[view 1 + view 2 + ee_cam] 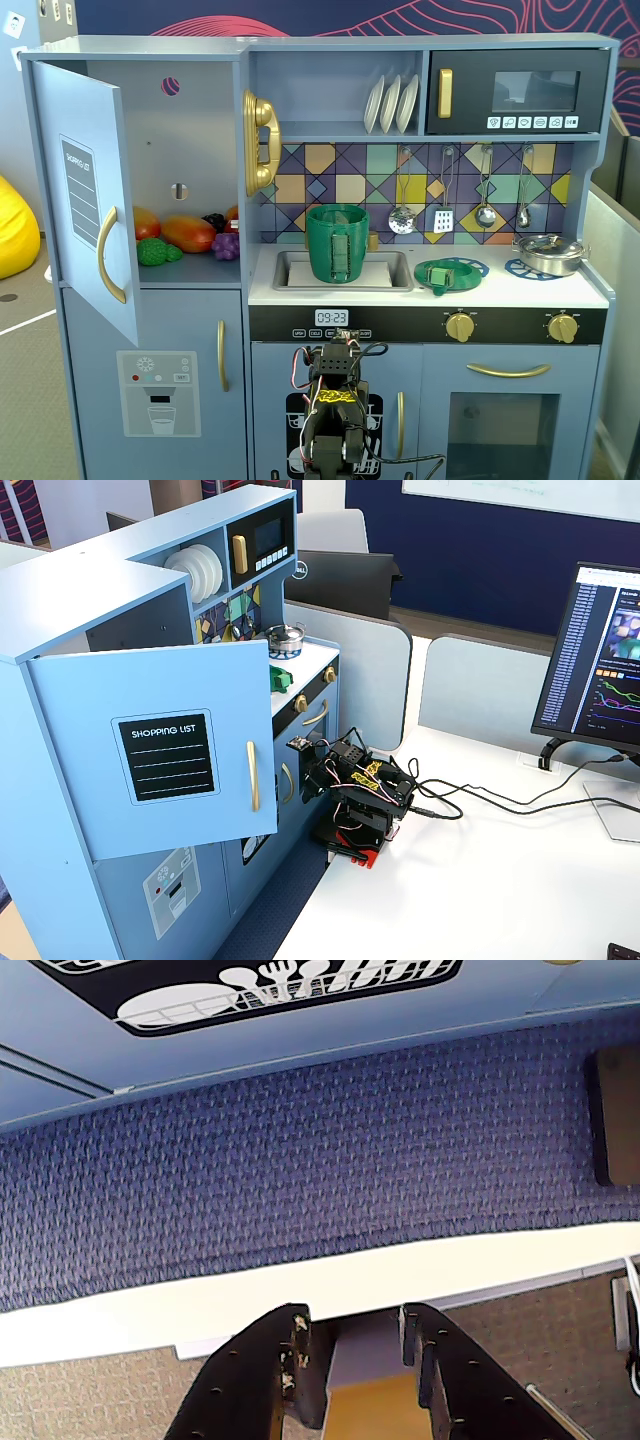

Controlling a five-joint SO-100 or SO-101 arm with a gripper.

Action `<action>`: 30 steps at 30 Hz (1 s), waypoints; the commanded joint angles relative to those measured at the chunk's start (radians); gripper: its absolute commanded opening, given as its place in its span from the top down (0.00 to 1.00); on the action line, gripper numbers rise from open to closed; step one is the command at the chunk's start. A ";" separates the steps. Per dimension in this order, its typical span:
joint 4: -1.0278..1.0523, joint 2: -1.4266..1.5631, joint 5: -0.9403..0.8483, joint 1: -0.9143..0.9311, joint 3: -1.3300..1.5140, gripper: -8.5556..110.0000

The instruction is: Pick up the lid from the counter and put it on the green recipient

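Note:
The lid (441, 273) is a flat green disc with a strap handle, lying on the counter over the left blue burner ring. The green recipient (337, 243) stands upright in the sink, its strap handle facing the camera. My arm (335, 400) is folded low in front of the kitchen's lower doors, far below both; it also shows in the other fixed view (362, 790). In the wrist view my gripper (350, 1325) points down at the blue carpet and the white table edge. Its jaws stand apart with nothing between them.
A shiny silver pot (549, 253) sits on the right burner. The fridge door (88, 190) hangs open at left, with toy fruit (185, 235) inside. Utensils (443, 215) hang on the back wall. A monitor (605, 660) and cables (480, 795) are on the white desk.

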 commanded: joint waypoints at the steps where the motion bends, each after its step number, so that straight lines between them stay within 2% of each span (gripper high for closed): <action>1: 0.172 -0.005 0.037 0.011 0.018 0.93; 13: 0.161 -0.006 0.057 0.009 0.018 0.93; 17: -0.035 -0.031 0.003 0.051 -0.038 0.93; 20: -0.238 -0.149 -0.044 0.107 -0.202 0.93; 25: -0.466 -0.305 -0.107 0.244 -0.505 0.93; 28: -0.588 -0.344 -0.193 0.364 -0.577 0.93; 30: -0.663 -0.342 -0.202 0.430 -0.578 0.87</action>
